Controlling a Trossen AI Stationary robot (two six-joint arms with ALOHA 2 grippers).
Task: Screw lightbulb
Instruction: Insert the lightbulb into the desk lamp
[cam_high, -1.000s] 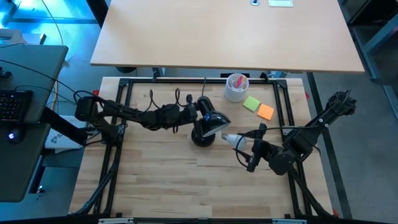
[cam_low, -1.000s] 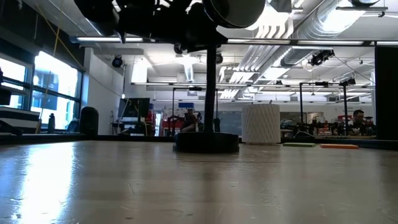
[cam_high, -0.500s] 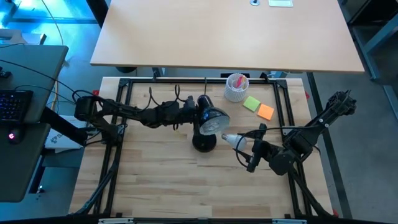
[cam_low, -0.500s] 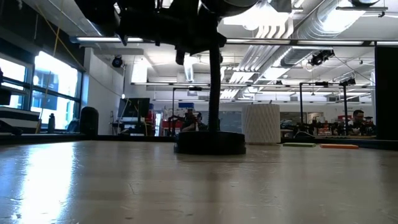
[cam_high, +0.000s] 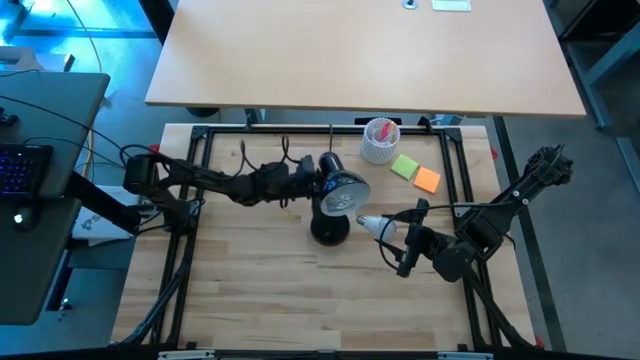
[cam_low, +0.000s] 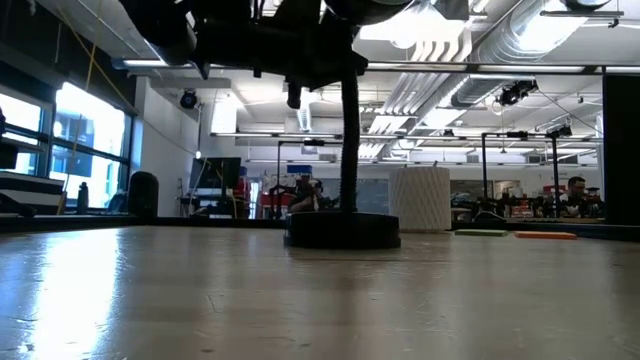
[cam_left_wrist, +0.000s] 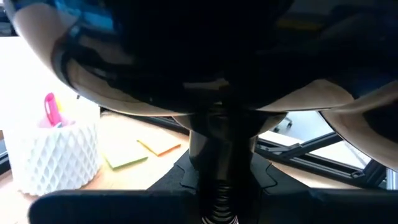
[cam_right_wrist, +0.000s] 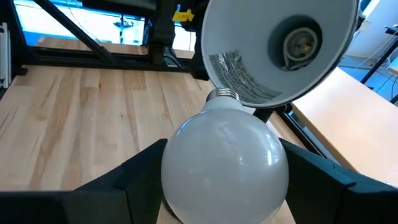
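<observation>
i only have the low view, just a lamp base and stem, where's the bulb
Observer: The bulb sits in the right gripper, screw base aimed at the lamp head.
Operator: socket empty?
Observer: Yes, the socket inside the shade holds nothing.
Operator: what's the left arm doing
Observer: The left gripper is closed on the back of the lamp head, tipping its opening toward the bulb.
Operator: bulb in yet?
Observer: No, its thread is at the shade's rim, short of the socket.
</observation>
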